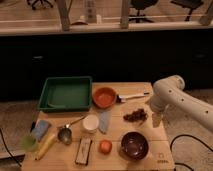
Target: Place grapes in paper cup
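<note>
Wooden table point(150, 90), left to right:

- Far left edge: pale green cup point(29, 143), with a blue sponge point(40, 129) just behind it and a banana point(46, 145) lying beside it, touching or nearly so.
- Back left: green tray point(65, 93), flat on the table.
- In front of the tray: metal scoop point(65, 134), handle angled up to the right toward the paper cup.
- Front edge: small pale-topped rectangular block point(83, 151) with dark edges. Can't tell what it is.
- Centre: paper cup point(90, 123), upright, pale inside showing. A flat blue-grey piece point(104, 121) lies right against its right side.
- In front of that: small orange fruit point(105, 146).
- Behind it, next to the tray's right wall: orange bowl point(104, 97).
- Right of the orange bowl: brush point(132, 96), dark end near the bowl, pale handle pointing right.
- Front right: dark maroon bowl point(134, 145).
- Grapes point(135, 116) lie loose on the table between the brush and the maroon bowl, right of the blue-grey piece and apart from the paper cup.
- Gripper point(157, 123): pointing down at the right table edge, just right of the grapes and at about their level. Fingers spread apart, holding nothing. It isn't touching the grapes.
- The white arm point(172, 92) comes in from the right.
</note>
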{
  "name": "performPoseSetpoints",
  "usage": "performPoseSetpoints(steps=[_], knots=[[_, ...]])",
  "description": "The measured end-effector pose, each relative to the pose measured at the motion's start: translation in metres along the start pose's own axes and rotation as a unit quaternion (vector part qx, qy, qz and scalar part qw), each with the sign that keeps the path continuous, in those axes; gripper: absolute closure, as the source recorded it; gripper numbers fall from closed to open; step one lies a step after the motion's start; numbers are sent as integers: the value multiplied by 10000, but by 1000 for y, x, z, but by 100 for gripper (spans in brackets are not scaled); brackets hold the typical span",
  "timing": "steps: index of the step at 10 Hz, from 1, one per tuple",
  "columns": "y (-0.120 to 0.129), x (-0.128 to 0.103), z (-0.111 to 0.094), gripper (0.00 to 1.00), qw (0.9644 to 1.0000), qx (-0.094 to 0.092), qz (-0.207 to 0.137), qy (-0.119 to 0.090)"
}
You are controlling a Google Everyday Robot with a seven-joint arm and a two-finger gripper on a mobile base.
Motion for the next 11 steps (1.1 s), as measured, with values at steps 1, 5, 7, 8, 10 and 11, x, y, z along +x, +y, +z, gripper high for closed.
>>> performPoseSetpoints(steps=[1, 5, 7, 8, 10, 11], knots=[[-2, 0, 4, 20, 10000, -14, -50, -13], [-8, -1, 21, 20, 9995, -73, -288, -53], [-10, -2, 26, 20, 9993, -93, -349, -71], [-11, -3, 29, 20, 9991, -102, -400, -72], [-13, -4, 34, 20, 9989, -122, -441, -92], [-14, -5, 37, 20, 9988, -133, -453, -114]])
